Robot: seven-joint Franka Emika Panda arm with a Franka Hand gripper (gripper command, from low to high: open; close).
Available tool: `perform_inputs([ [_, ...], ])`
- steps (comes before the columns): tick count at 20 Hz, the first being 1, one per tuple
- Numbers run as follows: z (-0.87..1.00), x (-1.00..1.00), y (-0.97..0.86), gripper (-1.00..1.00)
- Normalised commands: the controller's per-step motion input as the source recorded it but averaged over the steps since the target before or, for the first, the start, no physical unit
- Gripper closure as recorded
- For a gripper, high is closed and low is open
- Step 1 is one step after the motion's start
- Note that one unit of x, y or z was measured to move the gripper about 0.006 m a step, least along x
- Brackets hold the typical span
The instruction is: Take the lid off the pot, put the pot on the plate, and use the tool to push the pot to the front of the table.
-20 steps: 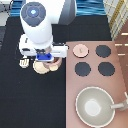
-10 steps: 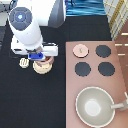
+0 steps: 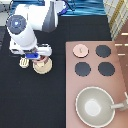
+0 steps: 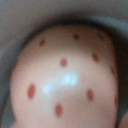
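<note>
The lid [image 3: 80,50] sits on the stove [image 3: 120,65], already off. The gripper [image 3: 39,56] is holding the pot above the plate [image 3: 42,69].

black table [image 3: 30,100], brown stove [image 3: 120,65], 4 burners

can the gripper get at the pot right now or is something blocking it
Yes. The gripper already holds the pot, which is still above the plate. The lid is off on the stove, and the tool lies beside the plate, not between.
</note>
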Motion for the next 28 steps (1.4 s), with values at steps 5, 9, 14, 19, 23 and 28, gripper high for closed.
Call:
perform_inputs([
  [5,-0.3,0.16,0.0,1.0],
  [9,-0.37,0.02,0.08,1.0],
  [14,-0.29,0.02,0.01,1.0],
  [19,0.01,0.0,-0.02,-1.0],
  [23,0.6,-0.08,-0.06,-1.0],
  [28,0.69,-0.32,0.0,-1.0],
])
